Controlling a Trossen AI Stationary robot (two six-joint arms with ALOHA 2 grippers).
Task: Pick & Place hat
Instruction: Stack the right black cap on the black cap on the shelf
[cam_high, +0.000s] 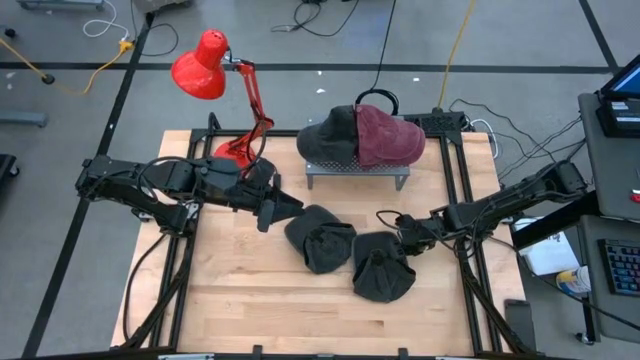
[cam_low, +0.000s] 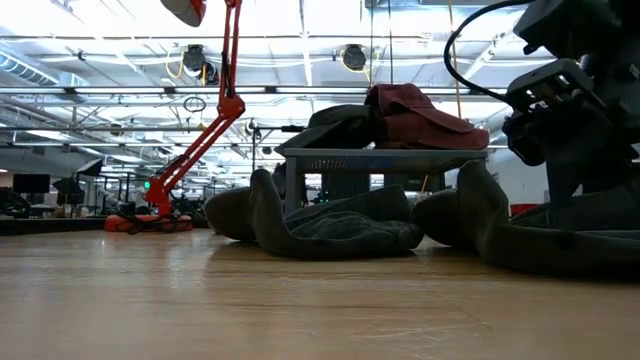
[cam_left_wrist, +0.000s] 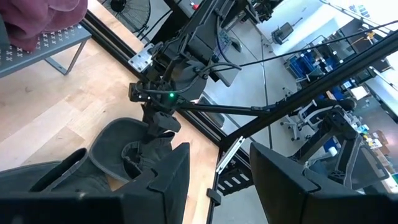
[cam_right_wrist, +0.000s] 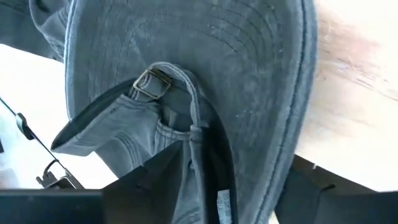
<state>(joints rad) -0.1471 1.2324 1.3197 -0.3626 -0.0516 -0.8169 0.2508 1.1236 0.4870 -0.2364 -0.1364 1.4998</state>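
On your left, the left gripper (cam_high: 270, 205) hangs with jaws apart, empty, beside one dark hat (cam_high: 320, 238). To its right, the right gripper (cam_high: 405, 238) is closing on a second dark hat (cam_high: 383, 268); next, likely lift it. No readable writing shows.

Both arms are dark, nearly black: the left arm (cam_high: 150, 185) at the frame's left, the right arm (cam_high: 510, 200) at its right. Each has blocky joints with loose black cables looped alongside. A small green light (cam_left_wrist: 171, 95) glows on the right arm's wrist, upper middle of the left wrist view.
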